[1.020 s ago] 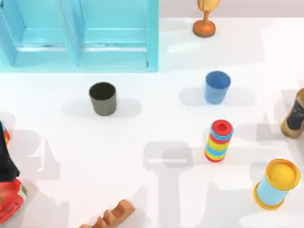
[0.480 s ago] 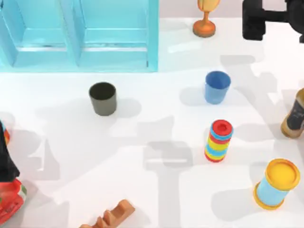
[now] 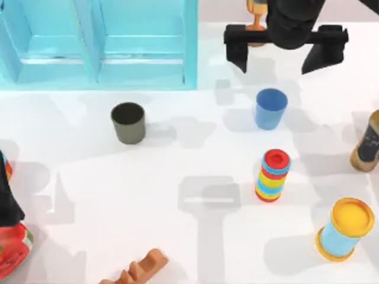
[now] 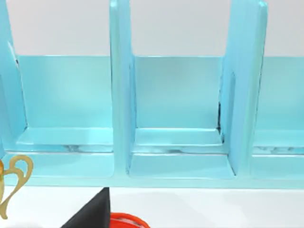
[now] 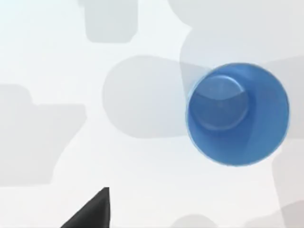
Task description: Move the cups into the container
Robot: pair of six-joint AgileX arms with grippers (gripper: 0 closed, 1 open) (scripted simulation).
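The blue cup (image 3: 270, 108) stands upright right of the table's middle, and I look down into the blue cup (image 5: 237, 114) in the right wrist view. My right gripper (image 3: 281, 56) hovers just behind it, open, its fingers spread wider than the cup and holding nothing. The dark olive-grey cup (image 3: 128, 122) stands upright to the left, in front of the container (image 3: 142, 74), a light-blue box with upright dividers at the back left. In the left wrist view, a dark edge of my parked left gripper (image 4: 90, 213) faces the container's (image 4: 175, 166) compartments.
A striped ring stack (image 3: 272, 175) stands in front of the blue cup. A yellow-topped cylinder (image 3: 344, 229) lies at the front right and a brown bottle (image 3: 367, 145) at the right edge. An orange goblet (image 3: 254, 32) stands at the back; a brown ridged piece (image 3: 142, 269) at the front.
My right arm has come into view from the upper right and swung left to hang behind the blue cup. Both cups stand where they were.
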